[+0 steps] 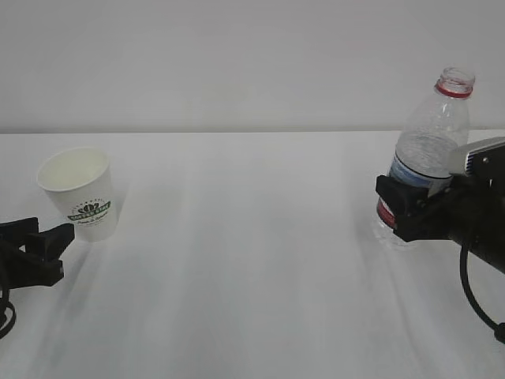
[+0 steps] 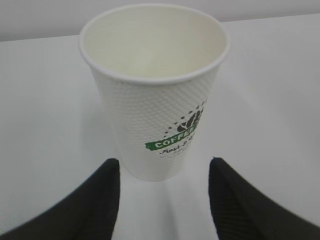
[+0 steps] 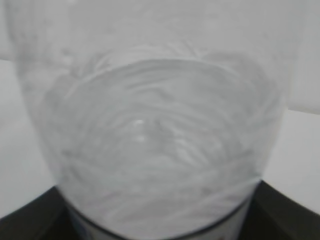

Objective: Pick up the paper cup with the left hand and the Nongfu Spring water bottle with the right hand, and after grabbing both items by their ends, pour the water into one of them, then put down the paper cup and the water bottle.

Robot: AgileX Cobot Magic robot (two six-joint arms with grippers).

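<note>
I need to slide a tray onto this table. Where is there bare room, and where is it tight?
The broad white stretch of table between the paper cup and the water bottle is bare. It is crowded at the left edge, where the left gripper sits by the cup, and at the right, where the right gripper surrounds the bottle.

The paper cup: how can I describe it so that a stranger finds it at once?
On the white table, look at the left side, far from the bottle. The paper cup stands upright there, open and empty, just ahead of the left gripper. Only it bears a green logo on a dotted white wall.
</note>
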